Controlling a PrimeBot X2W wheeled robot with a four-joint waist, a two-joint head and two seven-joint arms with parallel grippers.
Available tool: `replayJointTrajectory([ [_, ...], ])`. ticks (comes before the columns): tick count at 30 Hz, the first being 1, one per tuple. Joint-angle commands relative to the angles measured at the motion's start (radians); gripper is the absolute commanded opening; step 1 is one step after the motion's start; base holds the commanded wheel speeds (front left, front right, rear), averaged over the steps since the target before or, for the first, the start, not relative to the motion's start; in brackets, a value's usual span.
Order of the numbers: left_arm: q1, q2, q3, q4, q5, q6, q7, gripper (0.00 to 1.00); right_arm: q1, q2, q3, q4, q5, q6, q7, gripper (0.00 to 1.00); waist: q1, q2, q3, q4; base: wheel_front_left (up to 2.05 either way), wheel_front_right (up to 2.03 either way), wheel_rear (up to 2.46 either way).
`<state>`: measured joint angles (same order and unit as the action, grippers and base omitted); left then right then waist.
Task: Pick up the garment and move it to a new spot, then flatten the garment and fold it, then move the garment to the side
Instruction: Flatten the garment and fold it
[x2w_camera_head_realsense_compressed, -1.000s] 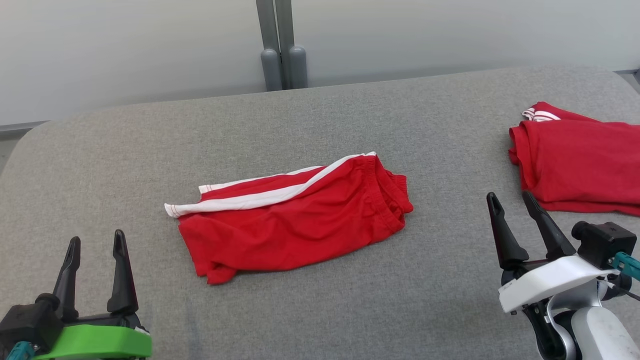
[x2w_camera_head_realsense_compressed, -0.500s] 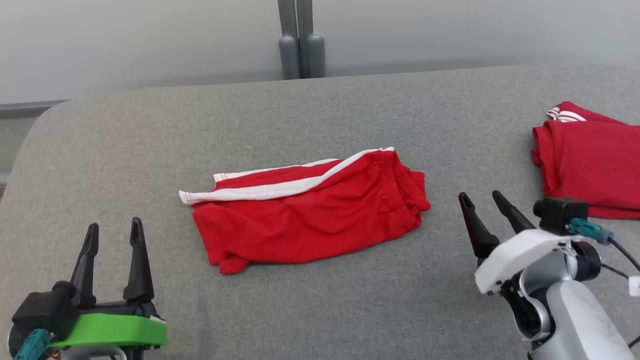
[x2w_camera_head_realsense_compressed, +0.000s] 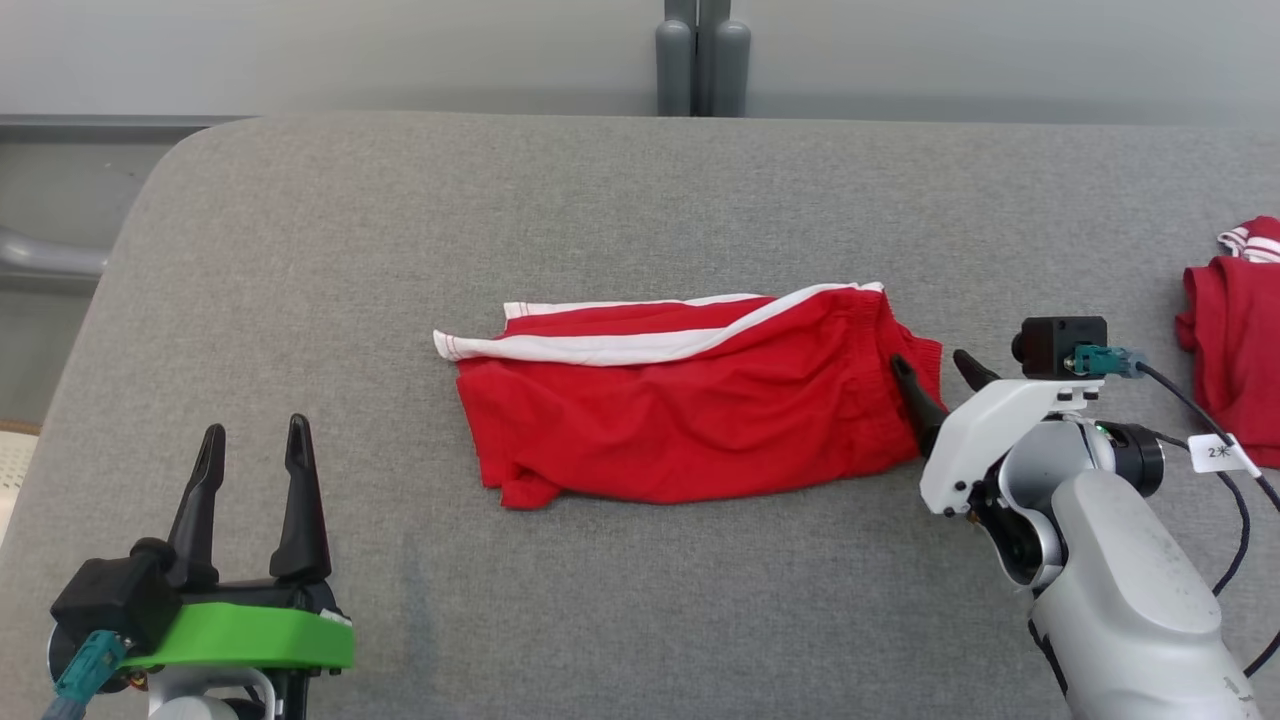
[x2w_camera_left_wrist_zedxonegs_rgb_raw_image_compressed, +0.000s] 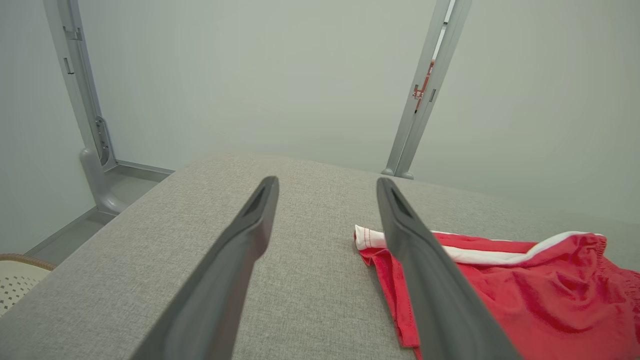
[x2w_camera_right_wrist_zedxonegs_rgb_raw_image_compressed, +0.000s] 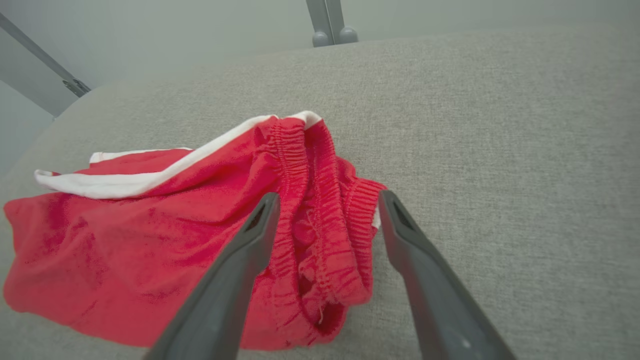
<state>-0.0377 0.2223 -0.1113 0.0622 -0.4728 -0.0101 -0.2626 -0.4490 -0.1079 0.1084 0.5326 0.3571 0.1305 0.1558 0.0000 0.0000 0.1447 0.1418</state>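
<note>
The garment (x2w_camera_head_realsense_compressed: 690, 395) is a pair of red shorts with a white side stripe, lying folded in the middle of the grey padded table (x2w_camera_head_realsense_compressed: 600, 200). Its elastic waistband (x2w_camera_right_wrist_zedxonegs_rgb_raw_image_compressed: 320, 200) faces right. My right gripper (x2w_camera_head_realsense_compressed: 935, 370) is open at that waistband end, its two dark fingers reaching over the bunched elastic; in the right wrist view the right gripper (x2w_camera_right_wrist_zedxonegs_rgb_raw_image_compressed: 325, 200) straddles the waistband. My left gripper (x2w_camera_head_realsense_compressed: 250, 440) stands open at the near left, apart from the shorts. Through the left wrist view the left gripper (x2w_camera_left_wrist_zedxonegs_rgb_raw_image_compressed: 325, 185) points past the hem of the shorts (x2w_camera_left_wrist_zedxonegs_rgb_raw_image_compressed: 500, 285).
A second red garment (x2w_camera_head_realsense_compressed: 1235, 330) with white striped trim lies at the table's right edge. A grey post (x2w_camera_head_realsense_compressed: 700, 55) stands behind the table against the pale wall. The table's rounded left corner (x2w_camera_head_realsense_compressed: 170, 170) drops to a floor rail.
The head view has turned, shifting the whole scene. My right gripper has moved left and forward, from bare table beside the shorts to over their waistband. The left gripper holds its place, open.
</note>
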Motion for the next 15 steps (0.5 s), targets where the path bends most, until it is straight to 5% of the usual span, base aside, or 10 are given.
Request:
replayJointTrajectory([
  [1,-0.023,-0.007,0.002,0.003,0.017,-0.008,-0.002,1.00,-0.019,-0.008,-0.017,0.032,-0.020,0.001,0.006,1.00,0.0000,0.0000,0.022,0.026,0.00,0.00,0.00],
  [6,-0.036,-0.016,0.009,0.020,0.019,-0.022,-0.002,1.00,-0.057,-0.002,-0.083,0.129,-0.048,0.001,0.016,1.00,0.0000,0.0000,0.046,0.051,0.00,0.00,0.00],
  [15,-0.060,-0.023,0.006,0.049,0.033,-0.043,-0.002,1.00,-0.072,0.040,-0.131,0.269,0.079,0.001,0.043,1.00,0.0000,0.0000,0.067,0.085,0.00,0.00,0.00],
])
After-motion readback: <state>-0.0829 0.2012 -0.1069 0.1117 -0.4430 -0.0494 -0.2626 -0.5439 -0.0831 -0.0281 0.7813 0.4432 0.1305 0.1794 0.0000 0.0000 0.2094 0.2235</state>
